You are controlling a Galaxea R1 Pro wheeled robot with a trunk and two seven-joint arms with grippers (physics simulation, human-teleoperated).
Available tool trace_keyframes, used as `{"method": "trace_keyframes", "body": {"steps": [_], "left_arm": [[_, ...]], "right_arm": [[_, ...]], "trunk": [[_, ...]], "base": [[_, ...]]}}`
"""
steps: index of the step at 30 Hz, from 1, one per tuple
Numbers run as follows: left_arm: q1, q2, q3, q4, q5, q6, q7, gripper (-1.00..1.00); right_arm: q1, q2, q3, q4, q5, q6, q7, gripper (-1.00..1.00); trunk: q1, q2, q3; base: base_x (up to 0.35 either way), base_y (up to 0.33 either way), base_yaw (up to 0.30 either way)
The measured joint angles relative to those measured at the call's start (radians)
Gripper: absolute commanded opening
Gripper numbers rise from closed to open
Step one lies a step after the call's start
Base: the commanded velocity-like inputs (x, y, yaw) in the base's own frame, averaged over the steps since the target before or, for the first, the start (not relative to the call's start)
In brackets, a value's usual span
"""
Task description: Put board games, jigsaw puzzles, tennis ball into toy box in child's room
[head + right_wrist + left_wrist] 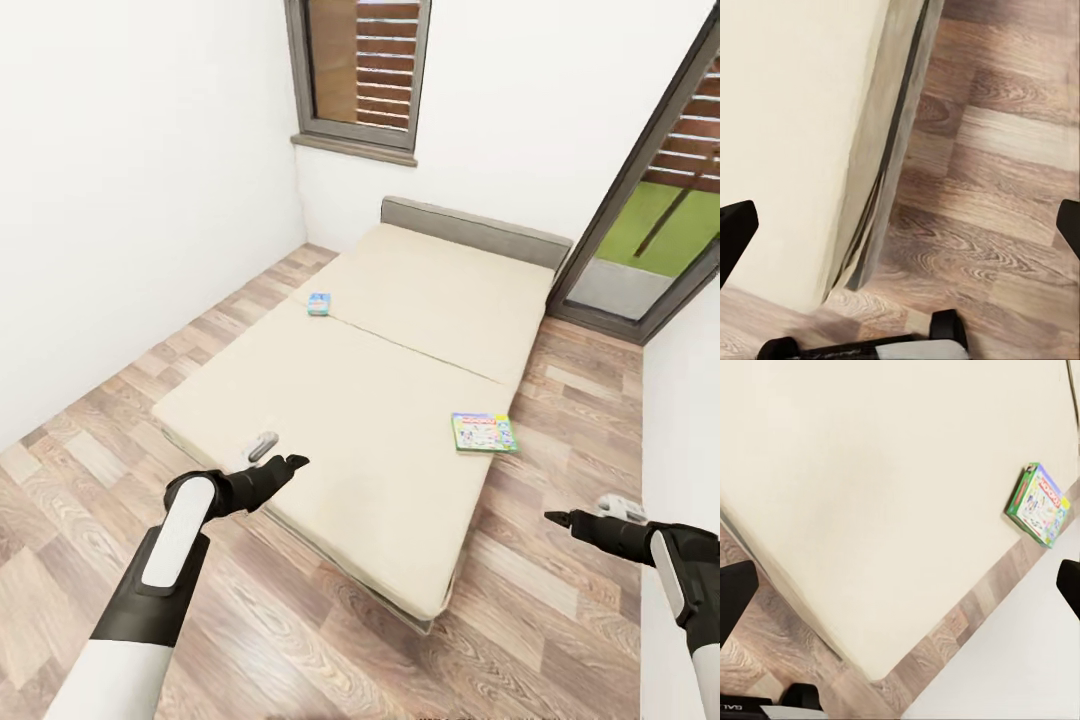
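Observation:
Two board games lie on the cream bed (400, 340). A small blue box (319, 304) sits at the bed's left edge, about halfway up. A green, colourful box (484, 432) lies flat near the right edge; it is also the green box (1039, 504) in the left wrist view. My left gripper (293, 463) hovers over the middle of the bed's near edge, open and empty, its fingers (735, 600) wide apart. My right gripper (556, 518) hangs over the floor right of the bed, open and empty, with a finger (735, 232) at each side of its wrist view. The table and toy box are out of view.
White walls close in on the left and behind the bed, with a shuttered window (360, 70) above the grey headboard (475, 228). A glass door (650, 230) stands at the right. Wood floor (330, 640) runs along both sides and in front of the bed.

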Motion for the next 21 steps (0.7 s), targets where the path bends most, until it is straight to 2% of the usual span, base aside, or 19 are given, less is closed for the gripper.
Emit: {"method": "trace_keyframes", "body": {"steps": [4,9,21], "left_arm": [[-0.036,0.0,0.0,0.056,0.0,0.015,0.001,1.0],[-0.054,0.0,0.001,0.082,0.0,0.023,0.001,1.0],[-0.07,-0.001,0.001,0.095,0.002,0.031,0.002,1.0]], "right_arm": [[-0.005,-0.002,0.0,0.051,-0.004,0.0,-0.058,1.0],[-0.014,-0.002,-0.001,0.078,-0.008,0.0,-0.092,1.0],[-0.05,-0.001,-0.001,0.129,-0.021,0.004,-0.125,1.0]], "trunk": [[0.0,0.0,0.001],[0.0,0.0,0.002],[0.0,0.0,0.003]], "base": [[0.0,0.0,-0.27],[0.0,0.0,-0.274],[0.0,0.0,-0.268]]}}
